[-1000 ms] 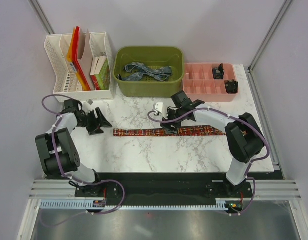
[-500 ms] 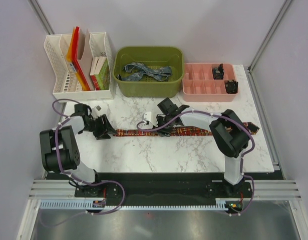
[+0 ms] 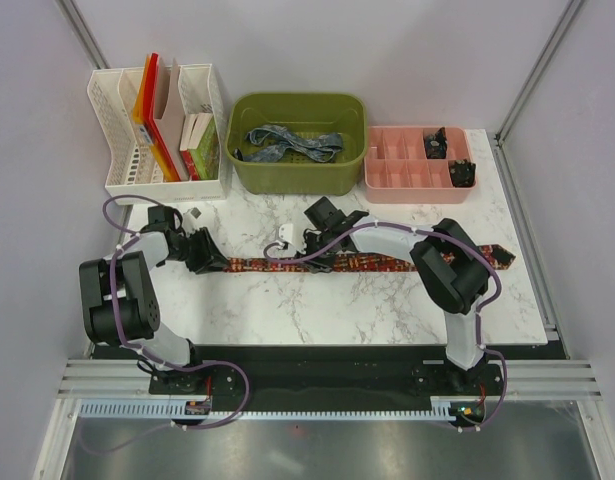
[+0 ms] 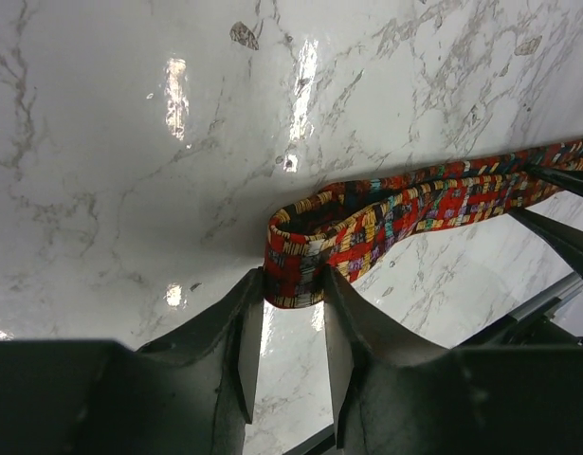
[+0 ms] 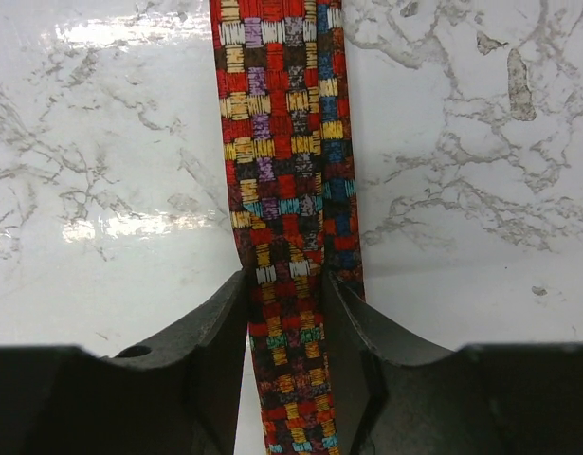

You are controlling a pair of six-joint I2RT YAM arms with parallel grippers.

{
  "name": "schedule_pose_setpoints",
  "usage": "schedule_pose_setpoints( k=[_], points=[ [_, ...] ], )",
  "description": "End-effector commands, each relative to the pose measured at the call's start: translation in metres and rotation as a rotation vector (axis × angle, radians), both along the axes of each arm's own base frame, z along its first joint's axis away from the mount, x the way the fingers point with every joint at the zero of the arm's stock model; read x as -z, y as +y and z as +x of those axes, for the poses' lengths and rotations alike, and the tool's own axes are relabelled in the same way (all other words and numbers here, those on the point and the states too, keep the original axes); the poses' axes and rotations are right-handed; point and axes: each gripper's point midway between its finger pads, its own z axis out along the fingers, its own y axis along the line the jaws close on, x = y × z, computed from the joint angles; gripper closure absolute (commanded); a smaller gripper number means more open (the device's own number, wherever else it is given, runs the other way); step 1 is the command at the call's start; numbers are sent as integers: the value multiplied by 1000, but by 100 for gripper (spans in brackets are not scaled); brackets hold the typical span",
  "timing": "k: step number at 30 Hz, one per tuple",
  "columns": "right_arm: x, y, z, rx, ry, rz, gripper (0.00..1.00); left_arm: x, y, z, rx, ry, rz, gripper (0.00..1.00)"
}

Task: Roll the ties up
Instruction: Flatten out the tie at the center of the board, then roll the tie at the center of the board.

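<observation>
**Ties for rolling: one in hand, none rolled**

Moved in the last second: the left gripper point(image 3: 215, 262) has come in to the tie's left end. The right gripper point(image 3: 322, 262) has slid leftward along the strip, and both sets of jaws have narrowed.

- Left: the jaws are closed on the left end of the red patterned tie point(image 3: 387, 263). In the wrist view that end curls back in a first small fold point(image 4: 300, 251), just clear of the tabletop point(image 3: 287, 300).
- Centre: the right jaws pinch the same tie across its width, bunching the edges inward point(image 5: 283, 275).
- Right: the rest lies flat and straight, its tip near the tabletop's right edge.
- Behind: the blue-grey tie point(image 3: 292, 143) lies loose in the green bin point(image 3: 297, 182), untouched.

Judgement: the rolling has barely begun. One full roll is still to be wound, and the second tie is still to be fetched.
</observation>
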Motion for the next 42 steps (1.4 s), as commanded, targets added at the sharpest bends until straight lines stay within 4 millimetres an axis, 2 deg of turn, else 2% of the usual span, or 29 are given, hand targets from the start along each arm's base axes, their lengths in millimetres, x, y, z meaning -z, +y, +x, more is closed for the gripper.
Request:
schedule_pose_setpoints(
  k=[1,3,5,7,10,14,17,21,25,28,30,35,40,42],
  points=[
    [10,8,-3,15,19,-15,57,-11,-1,10,-8,-52,-9,66],
    [10,11,-2,17,15,-7,57,-13,3,13,-17,-62,12,70],
    [10,14,-1,15,17,-4,57,-13,4,15,-17,-63,23,79],
    [7,16,2,15,10,3,59,-12,7,16,-19,-52,36,88],
    [-3,17,4,-6,-7,10,59,-11,14,18,-26,-39,73,96],
    [-18,20,0,-44,8,48,63,-16,16,17,-12,-46,95,98],
    [-20,24,-3,-60,27,67,68,-23,16,20,-9,-67,99,98],
    [-15,28,-1,-43,56,72,72,-28,17,21,-7,-71,104,70],
    [-13,29,3,-35,55,71,73,-29,18,22,-3,-82,110,53],
    [-15,29,7,-28,38,71,70,-27,18,22,3,-76,106,47],
    [-18,30,10,-26,21,74,64,-25,17,23,8,-68,96,45],
    [-27,34,18,-18,-6,87,54,-20,16,22,13,-55,89,46],
    [-34,38,17,-52,-16,112,40,-24,16,23,15,-67,86,46],
    [-34,41,15,-71,-12,121,38,-24,16,23,9,-65,85,46]
  ],
)
